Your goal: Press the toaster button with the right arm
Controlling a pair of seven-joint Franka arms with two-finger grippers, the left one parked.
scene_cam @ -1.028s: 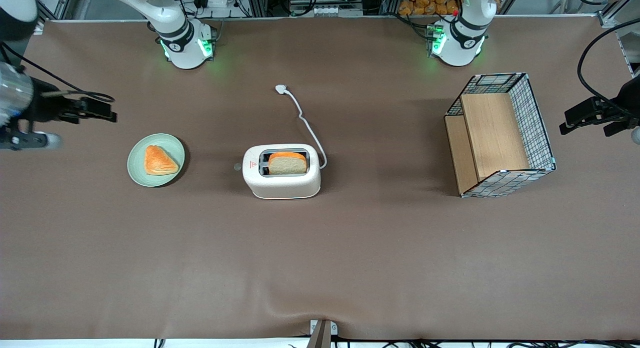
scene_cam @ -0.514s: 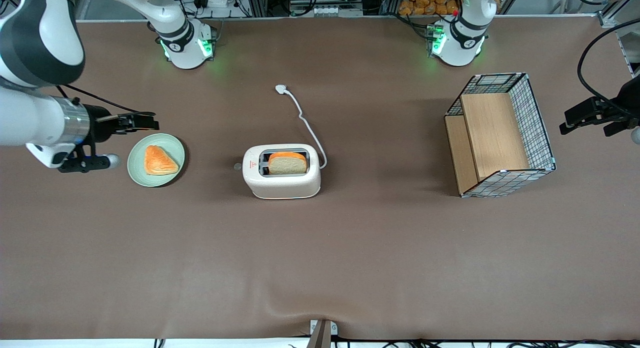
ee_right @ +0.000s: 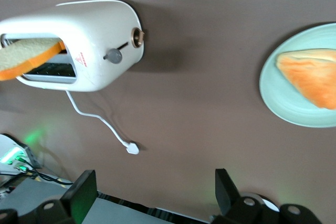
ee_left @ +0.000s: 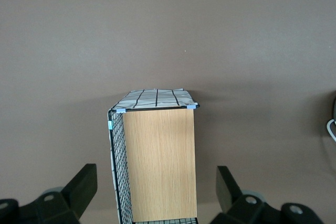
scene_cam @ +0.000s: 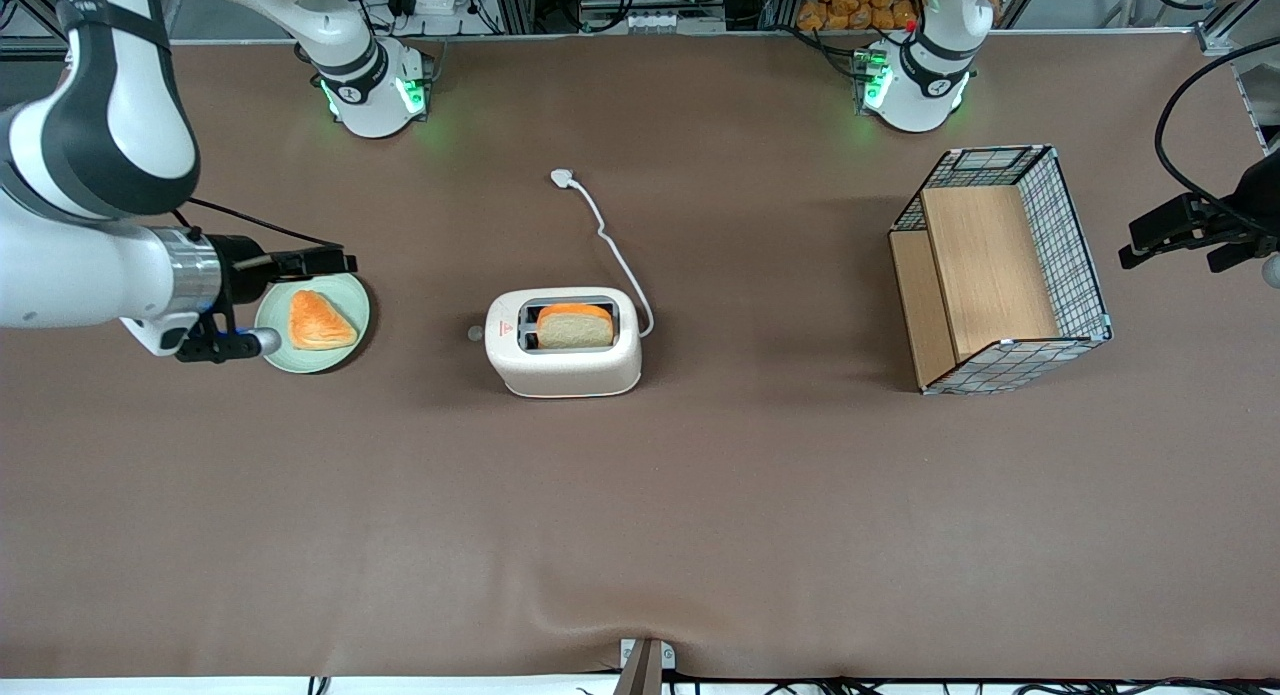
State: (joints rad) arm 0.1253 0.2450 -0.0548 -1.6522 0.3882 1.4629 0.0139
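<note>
One tool [scene_cam: 335,263], fingers spread, above the green plate [scene_cam: 345,345].
My right arm [scene_cam: 95,275] hangs well apart from the toaster [scene_cam: 565,365] and its button [scene_cam: 475,332].

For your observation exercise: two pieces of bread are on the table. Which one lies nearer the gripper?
The triangular orange pastry on the green plate. The gripper, fingers open, hovers well above that plate; the sliced bread stands in the toaster, nearer the table's middle.
</note>
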